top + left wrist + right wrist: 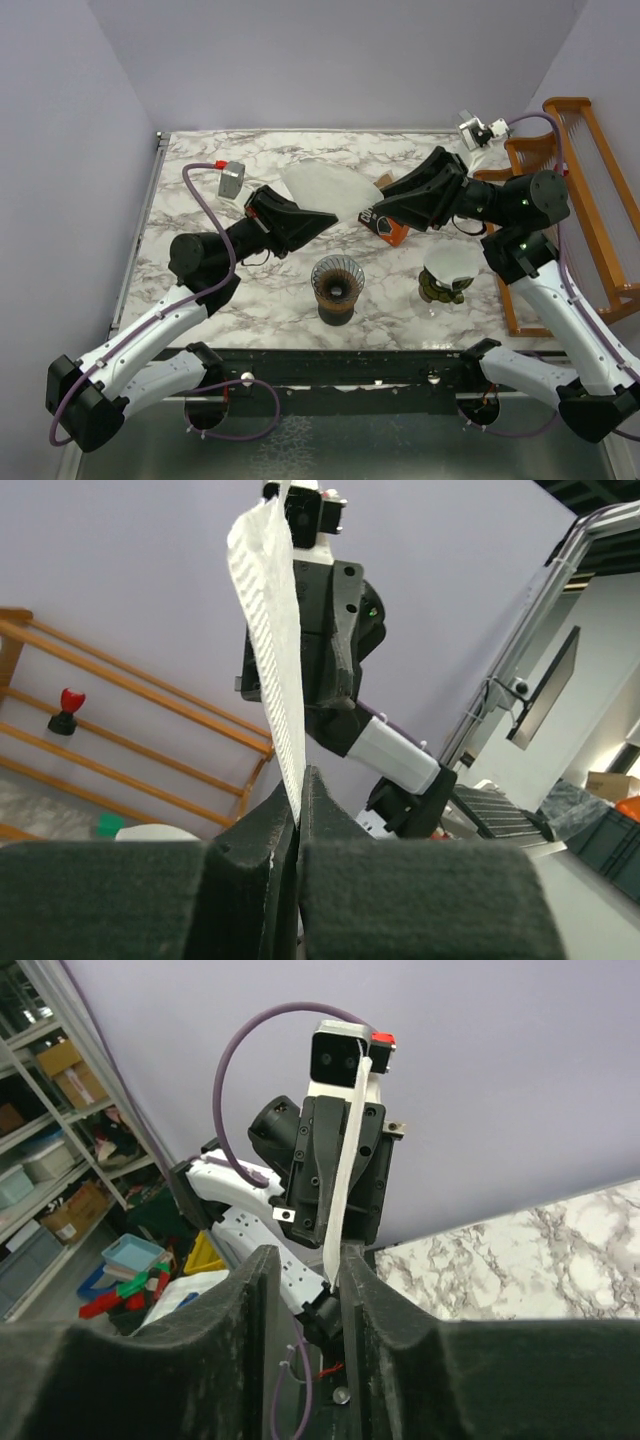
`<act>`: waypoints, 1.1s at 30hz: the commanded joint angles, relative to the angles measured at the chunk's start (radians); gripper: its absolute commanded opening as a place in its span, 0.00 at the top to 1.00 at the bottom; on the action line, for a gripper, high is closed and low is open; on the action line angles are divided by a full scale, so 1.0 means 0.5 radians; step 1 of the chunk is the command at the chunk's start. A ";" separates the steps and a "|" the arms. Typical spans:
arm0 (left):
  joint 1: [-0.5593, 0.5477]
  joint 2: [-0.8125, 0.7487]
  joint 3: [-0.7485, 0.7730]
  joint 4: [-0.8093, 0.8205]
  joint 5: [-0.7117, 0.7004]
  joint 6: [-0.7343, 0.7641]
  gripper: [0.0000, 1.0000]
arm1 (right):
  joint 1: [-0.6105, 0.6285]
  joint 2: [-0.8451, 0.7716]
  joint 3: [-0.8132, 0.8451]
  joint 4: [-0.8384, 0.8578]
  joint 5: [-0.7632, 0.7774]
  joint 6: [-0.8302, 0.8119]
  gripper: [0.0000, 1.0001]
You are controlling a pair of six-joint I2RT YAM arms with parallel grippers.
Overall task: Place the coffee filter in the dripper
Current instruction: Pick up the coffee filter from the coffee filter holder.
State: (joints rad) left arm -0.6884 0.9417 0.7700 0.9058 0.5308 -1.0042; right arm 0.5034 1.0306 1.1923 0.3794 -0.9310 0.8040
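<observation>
Two drippers stand nearest the arm bases: a dark empty dripper [337, 278] at the middle of the marble table [268, 302], and to its right a second dripper [447, 270] with white paper in it. Beyond the empty one, off the table, the coffee filter [322, 187] hangs between both pincers. The left pincer [299, 798] is clenched on the paper's lower edge, and the sheet rises edge-on from its fingers. The right pincer [305, 1265] stands partly released, its fingers apart with the thin paper passing between them, close to one finger; whether it touches I cannot tell. Under the right pincer lies an orange carton [392, 233], half hidden by the arm. A wooden rack [585, 170] stands along the table's right side.
</observation>
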 commanded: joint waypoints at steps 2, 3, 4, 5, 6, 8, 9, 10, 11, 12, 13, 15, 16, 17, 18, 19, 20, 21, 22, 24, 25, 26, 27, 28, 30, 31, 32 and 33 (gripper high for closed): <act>0.017 -0.050 -0.030 -0.206 0.037 0.200 1.00 | 0.013 -0.085 0.111 -0.489 0.135 -0.378 0.55; 0.019 -0.061 -0.033 -0.258 0.044 0.244 1.00 | 0.012 -0.098 0.135 -0.574 0.167 -0.440 0.52; 0.022 -0.075 -0.031 -0.316 0.050 0.292 1.00 | 0.012 -0.112 0.163 -0.659 0.199 -0.508 0.50; 0.024 -0.092 -0.027 -0.380 0.051 0.348 1.00 | 0.011 -0.129 0.187 -0.730 0.232 -0.569 0.48; 0.026 -0.107 -0.018 -0.453 0.057 0.410 1.00 | 0.012 -0.140 0.212 -0.821 0.276 -0.631 0.46; 0.032 -0.143 0.019 -0.637 0.055 0.570 1.00 | 0.012 -0.159 0.254 -0.962 0.356 -0.738 0.43; 0.035 -0.160 0.052 -0.750 0.051 0.663 1.00 | 0.012 -0.168 0.271 -1.019 0.397 -0.792 0.41; 0.034 -0.179 0.088 -0.862 0.044 0.767 1.00 | 0.012 -0.177 0.283 -1.067 0.439 -0.831 0.39; 0.036 -0.199 0.122 -0.985 0.026 0.909 1.00 | 0.012 -0.182 0.291 -1.108 0.482 -0.858 0.38; 0.036 -0.217 0.159 -1.102 -0.006 1.012 1.00 | 0.012 -0.188 0.302 -1.146 0.524 -0.886 0.37; 0.036 -0.236 0.192 -1.234 -0.060 1.120 1.00 | 0.010 -0.189 0.316 -1.186 0.570 -0.908 0.36; 0.036 -0.269 0.242 -1.417 -0.156 1.308 1.00 | 0.012 -0.192 0.316 -1.219 0.666 -0.901 0.33; 0.034 -0.295 0.248 -1.472 -0.203 1.394 1.00 | 0.013 -0.185 0.304 -1.223 0.696 -0.881 0.31; 0.036 -0.321 0.245 -1.504 -0.249 1.474 1.00 | 0.011 -0.175 0.294 -1.227 0.705 -0.869 0.30; 0.036 -0.352 0.234 -1.530 -0.305 1.564 1.00 | 0.012 -0.161 0.284 -1.232 0.705 -0.862 0.29; 0.036 -0.380 0.218 -1.549 -0.367 1.652 1.00 | 0.013 -0.144 0.273 -1.241 0.705 -0.850 0.29; 0.036 -0.403 0.204 -1.568 -0.447 1.745 1.00 | 0.011 -0.126 0.261 -1.251 0.705 -0.850 0.29; 0.035 -0.419 0.191 -1.591 -0.530 1.842 1.00 | 0.011 -0.113 0.249 -1.256 0.705 -0.850 0.29; 0.036 -0.432 0.177 -1.609 -0.578 1.951 1.00 | 0.011 -0.105 0.228 -1.248 0.704 -0.836 0.29; 0.036 -0.449 0.129 -1.611 -0.604 2.210 1.00 | 0.012 -0.113 0.164 -1.195 0.705 -0.766 0.29; 0.036 -0.457 0.100 -1.599 -0.601 2.330 1.00 | 0.012 -0.126 0.117 -1.143 0.705 -0.727 0.28; 0.035 -0.457 0.071 -1.589 -0.595 2.442 1.00 | 0.012 -0.139 0.068 -1.080 0.706 -0.687 0.26; 0.036 -0.462 0.045 -1.584 -0.585 2.544 1.00 | 0.012 -0.148 0.023 -1.026 0.699 -0.650 0.24; 0.034 -0.462 0.022 -1.573 -0.576 2.646 1.00 | 0.012 -0.146 -0.002 -0.999 0.694 -0.630 0.24; 0.036 -0.459 -0.020 -1.558 -0.579 2.818 1.00 | 0.012 -0.105 -0.003 -1.021 0.700 -0.625 0.24; 0.036 -0.457 -0.040 -1.539 -0.596 2.884 1.00 | 0.012 -0.079 0.005 -1.051 0.710 -0.630 0.24; 0.036 -0.449 -0.055 -1.522 -0.607 2.945 1.00 | 0.012 -0.047 0.015 -1.077 0.704 -0.616 0.25; 0.036 -0.434 -0.067 -1.504 -0.604 3.026 1.00 | 0.012 -0.009 0.011 -1.074 0.685 -0.579 0.26</act>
State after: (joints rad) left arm -0.6743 0.7136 0.7731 0.1440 0.2672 0.2558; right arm 0.5034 0.9874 1.1931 -0.1745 -0.6006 0.4641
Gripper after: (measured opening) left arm 0.002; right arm 0.754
